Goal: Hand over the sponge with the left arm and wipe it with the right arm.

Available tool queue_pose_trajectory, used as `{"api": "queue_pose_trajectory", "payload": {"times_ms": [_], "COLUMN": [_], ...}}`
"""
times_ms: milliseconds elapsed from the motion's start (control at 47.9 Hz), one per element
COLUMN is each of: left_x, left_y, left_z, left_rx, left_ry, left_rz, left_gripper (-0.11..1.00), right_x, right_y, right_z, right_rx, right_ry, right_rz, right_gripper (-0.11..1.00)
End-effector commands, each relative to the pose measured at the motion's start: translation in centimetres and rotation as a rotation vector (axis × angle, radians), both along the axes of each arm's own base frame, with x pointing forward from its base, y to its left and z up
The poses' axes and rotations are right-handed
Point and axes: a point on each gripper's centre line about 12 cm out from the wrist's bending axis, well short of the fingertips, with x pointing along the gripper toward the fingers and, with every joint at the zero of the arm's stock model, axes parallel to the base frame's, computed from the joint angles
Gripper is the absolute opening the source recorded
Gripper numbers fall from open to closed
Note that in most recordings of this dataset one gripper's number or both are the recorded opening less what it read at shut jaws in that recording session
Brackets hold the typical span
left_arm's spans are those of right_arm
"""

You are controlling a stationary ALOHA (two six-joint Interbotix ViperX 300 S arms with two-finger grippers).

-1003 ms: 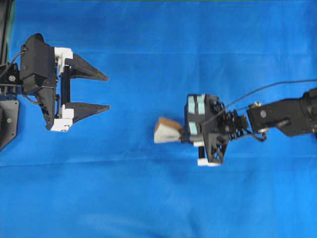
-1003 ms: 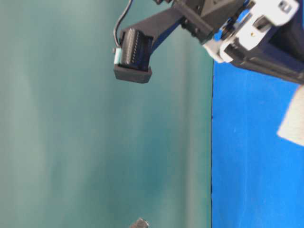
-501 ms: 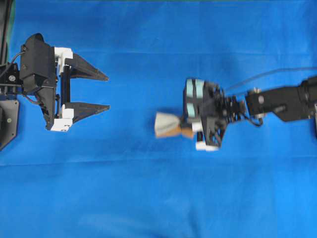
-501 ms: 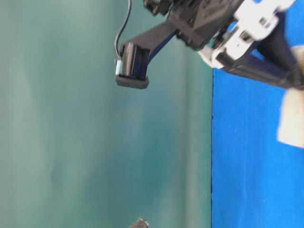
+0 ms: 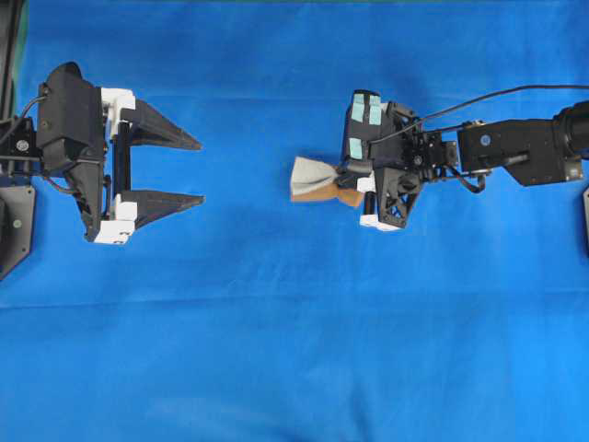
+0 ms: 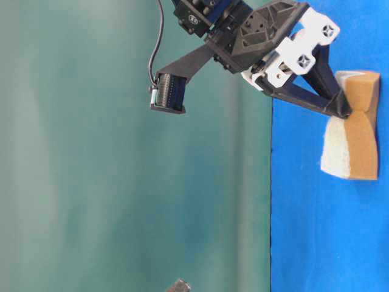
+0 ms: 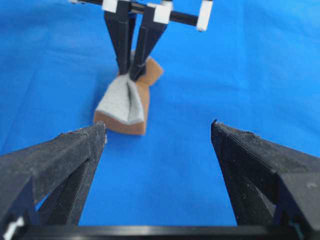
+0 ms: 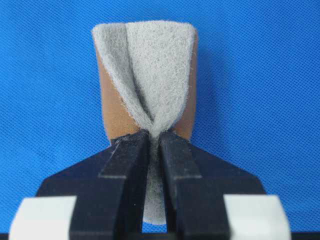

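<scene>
Right gripper (image 5: pixel 350 184): jaws nearly closed, pinching the sponge (image 5: pixel 316 179) at its middle so it creases, over the blue desk (image 5: pixel 294 350). Left gripper (image 5: pixel 189 170): jaws wide apart, holding nothing, well apart from the sponge.

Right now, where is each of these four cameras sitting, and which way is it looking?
Overhead: looks straight down on the blue cloth; both arms show.
Table-level: low, picture turned sideways; right gripper pinching the sponge.
Left wrist: behind the open left gripper, facing the sponge.
Right wrist: behind the right gripper, looking along its fingers.
All four share the sponge.
</scene>
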Motion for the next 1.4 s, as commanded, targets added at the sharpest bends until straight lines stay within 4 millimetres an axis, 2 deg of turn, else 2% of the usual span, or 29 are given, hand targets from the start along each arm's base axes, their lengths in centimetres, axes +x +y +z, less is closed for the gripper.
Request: {"api": "queue_pose_trajectory", "payload": {"times_ms": [0,627,669,815,898,1128,1379], "left_x": [0.2,0.2,0.2,0.1,0.1,0.1,0.1], "left_y": [0.0,0.0,0.0,0.0,0.0,0.2,0.5], "left_z": [0.5,0.5,0.5,0.5,0.4,0.4,0.4], "left_rx": [0.004,0.004,0.003,0.004,0.003,0.004,0.003], "left_ry": [-0.021,-0.021,-0.021,-0.018,-0.017,-0.017,-0.017], "left_rz": [-0.001,-0.001,0.000,-0.001,0.000,0.005,0.017], "left_gripper": [0.83,0.82,0.82,0.82,0.82,0.82,0.82], "right_x": [0.6,0.8,0.8,1.0,1.1,0.9,-0.5], "right_y": [0.1,0.9,1.0,1.1,1.1,1.5,2.0], "right_z": [1.4,1.5,1.5,1.9,2.5,5.1,9.7], "right_rx": [-0.005,0.005,0.006,0.003,0.001,-0.013,-0.048], "right_ry": [-0.044,-0.047,-0.047,-0.052,-0.067,-0.119,-0.173], "right_rz": [0.004,0.015,0.015,0.018,0.017,0.028,0.029], "right_gripper": [0.13,0.13,0.18,0.59,0.72,0.74,0.74]}}
